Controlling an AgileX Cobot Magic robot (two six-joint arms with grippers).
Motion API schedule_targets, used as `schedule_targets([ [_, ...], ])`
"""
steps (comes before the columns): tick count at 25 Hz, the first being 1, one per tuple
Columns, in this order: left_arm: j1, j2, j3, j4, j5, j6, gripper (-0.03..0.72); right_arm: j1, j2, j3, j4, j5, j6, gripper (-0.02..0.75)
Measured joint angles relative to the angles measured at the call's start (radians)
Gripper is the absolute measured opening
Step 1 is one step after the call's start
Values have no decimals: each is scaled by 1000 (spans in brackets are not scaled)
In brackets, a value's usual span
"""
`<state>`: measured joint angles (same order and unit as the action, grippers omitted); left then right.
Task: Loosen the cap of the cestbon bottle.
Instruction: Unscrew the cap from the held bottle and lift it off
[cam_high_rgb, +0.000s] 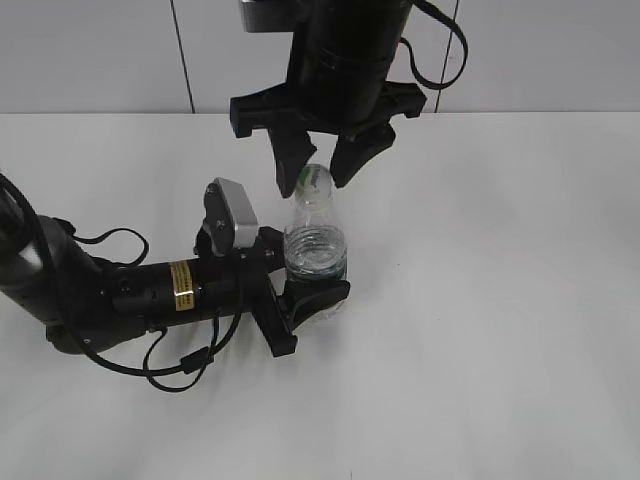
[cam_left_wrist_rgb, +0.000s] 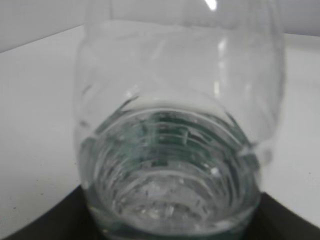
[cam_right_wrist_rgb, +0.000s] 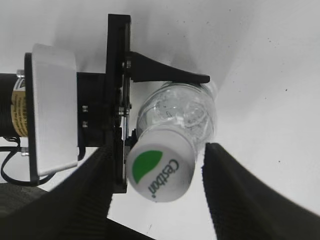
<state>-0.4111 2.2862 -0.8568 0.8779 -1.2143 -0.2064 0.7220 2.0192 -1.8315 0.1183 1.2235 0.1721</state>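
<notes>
One clear bottle (cam_high_rgb: 316, 245), white green-leaf cap (cam_right_wrist_rgb: 160, 174).

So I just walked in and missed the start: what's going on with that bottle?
The left pincer grips the upright bottle around its body, holding it on the table. The right pincer hangs over it, one finger on either side of the white cap, with gaps showing on both sides. The cap is on the bottle.

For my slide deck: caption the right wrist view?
Right gripper straddles the white cap of the cestbon bottle, held by the left gripper.
</notes>
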Motion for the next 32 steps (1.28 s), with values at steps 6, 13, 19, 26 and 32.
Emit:
schedule_targets([
  [6,0,0,0,0,0,0,414,0,0,0,-4,0,-17,300],
  [13,0,0,0,0,0,0,414,0,0,0,-4,0,-54,300],
  [19,0,0,0,0,0,0,414,0,0,0,-6,0,-244,300],
  [26,0,0,0,1,0,0,414,0,0,0,-8,0,-584,300],
  [32,0,0,0,1,1,-2,414,0,0,-4,-12,0,-826,300],
])
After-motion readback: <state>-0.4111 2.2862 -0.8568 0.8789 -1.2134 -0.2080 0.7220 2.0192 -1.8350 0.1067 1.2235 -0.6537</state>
